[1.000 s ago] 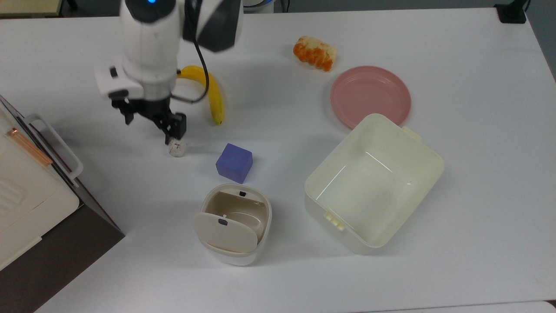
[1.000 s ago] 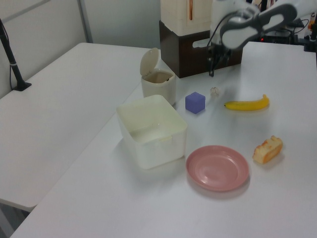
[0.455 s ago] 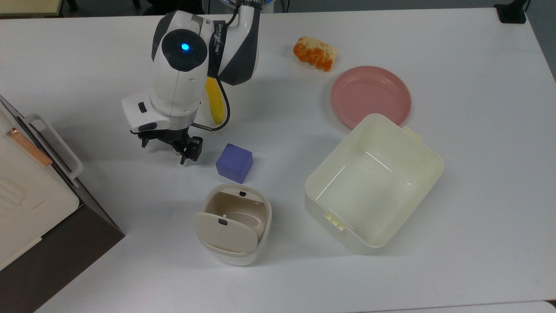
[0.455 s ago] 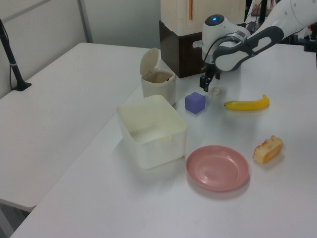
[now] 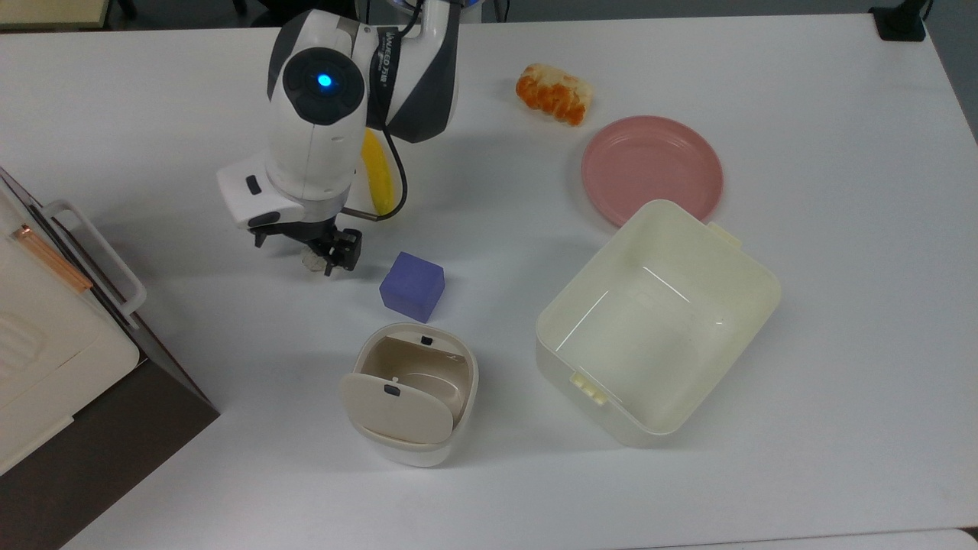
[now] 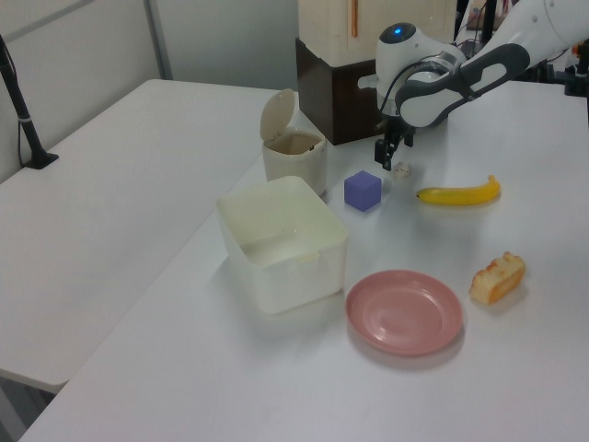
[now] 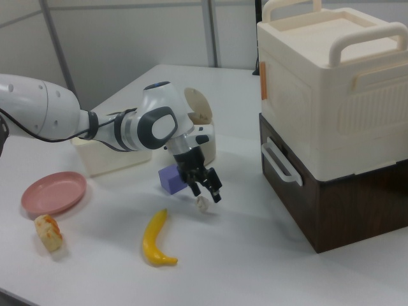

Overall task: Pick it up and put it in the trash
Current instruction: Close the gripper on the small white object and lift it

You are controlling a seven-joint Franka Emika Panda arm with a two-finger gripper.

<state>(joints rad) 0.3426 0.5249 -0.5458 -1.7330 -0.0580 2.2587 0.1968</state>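
Since the earlier frame our tool has edged back over the wrinkled off-white ball, fingers spread astride it on the counter. Bare counter separates it from the purple cube. We see the white bin open, lid flipped, nothing inside.

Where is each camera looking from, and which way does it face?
Top view: overhead, facing down on the table; arm and gripper show.
Left view: raised, beside the tub, facing across toward the brown box; arm shows.
Right view: low, beside the box, facing the opposite way; arm shows.
All share the ball, cube, bin, banana.
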